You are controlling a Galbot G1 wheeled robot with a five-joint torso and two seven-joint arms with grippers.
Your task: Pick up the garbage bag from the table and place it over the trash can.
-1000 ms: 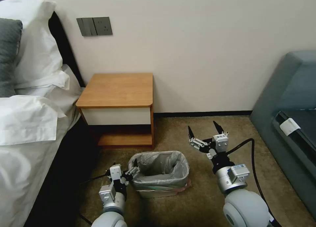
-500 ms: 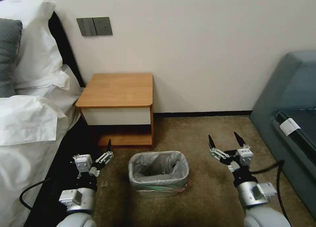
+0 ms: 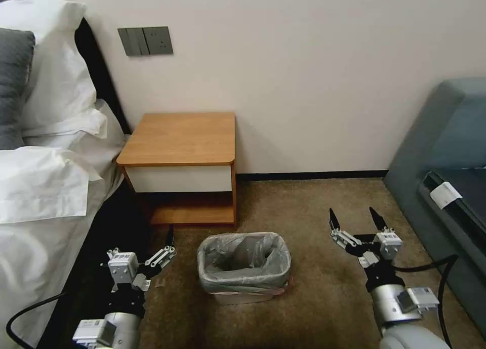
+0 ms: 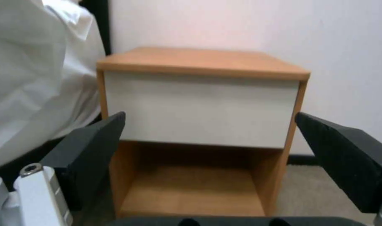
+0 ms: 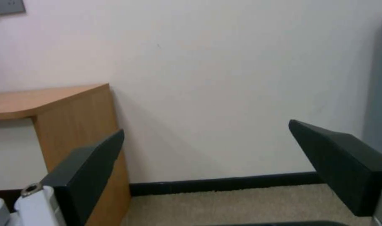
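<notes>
1. The bag (image 3: 244, 260), crinkly translucent grey film, lines the cream, round-cornered can (image 3: 245, 291) on the carpet (image 3: 314, 207); a reddish strip, perhaps its rim, hangs over the can's wall.
2. The table (image 3: 182, 136), smooth orange-brown wood, stands at the can's 11 o'clock.
3. Left gripper (image 3: 157, 253) at the can's 9 o'clock, fingers spread wide, empty; its wrist view shows the white drawer (image 4: 199, 110) and shelf (image 4: 191, 191).
4. Right gripper (image 3: 354, 222) at 3 o'clock, likewise spread and empty.

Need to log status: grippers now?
Left gripper: open, empty, left of the cream-white plastic trash can.
Right gripper: open, empty, right of it.
</notes>
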